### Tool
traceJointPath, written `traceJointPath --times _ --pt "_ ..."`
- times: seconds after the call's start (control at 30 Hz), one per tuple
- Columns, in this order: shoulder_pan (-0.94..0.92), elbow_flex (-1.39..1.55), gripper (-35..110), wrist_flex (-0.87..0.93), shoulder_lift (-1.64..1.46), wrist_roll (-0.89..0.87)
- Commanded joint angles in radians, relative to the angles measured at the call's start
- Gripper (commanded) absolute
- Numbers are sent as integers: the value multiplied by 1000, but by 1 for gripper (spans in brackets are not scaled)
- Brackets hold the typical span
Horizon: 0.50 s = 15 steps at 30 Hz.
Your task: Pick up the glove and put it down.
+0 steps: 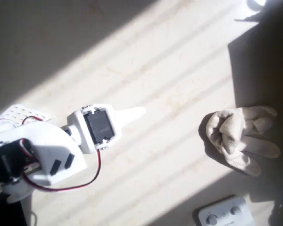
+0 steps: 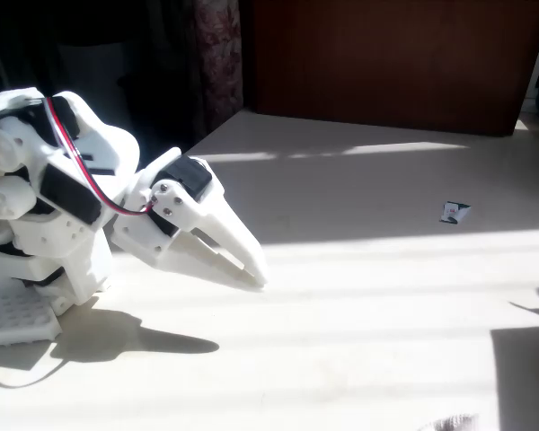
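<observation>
Glove (image 1: 240, 136) crumpled, cream fabric, well apart from smooth white plastic pincer (image 2: 251, 265), closed, empty.

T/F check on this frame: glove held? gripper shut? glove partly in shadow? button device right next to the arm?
1. The gripper holds the glove. False: the glove lies on the table, well apart from the gripper.
2. The gripper's fingers are together. True.
3. The glove lies partly in shadow in the overhead view. True.
4. The white device with round buttons sits beside the arm. False: it lies near the glove, at the bottom edge.
</observation>
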<state>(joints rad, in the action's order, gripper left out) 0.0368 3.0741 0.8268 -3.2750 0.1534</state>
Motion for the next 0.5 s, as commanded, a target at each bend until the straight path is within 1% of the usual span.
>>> traceJointPath --times 0.0,0.27,0.47 --pt "-15 18 0 -2 -9 -5" --pt "-15 14 0 18 -9 -3" --pt "-15 -18 0 227 -9 0"
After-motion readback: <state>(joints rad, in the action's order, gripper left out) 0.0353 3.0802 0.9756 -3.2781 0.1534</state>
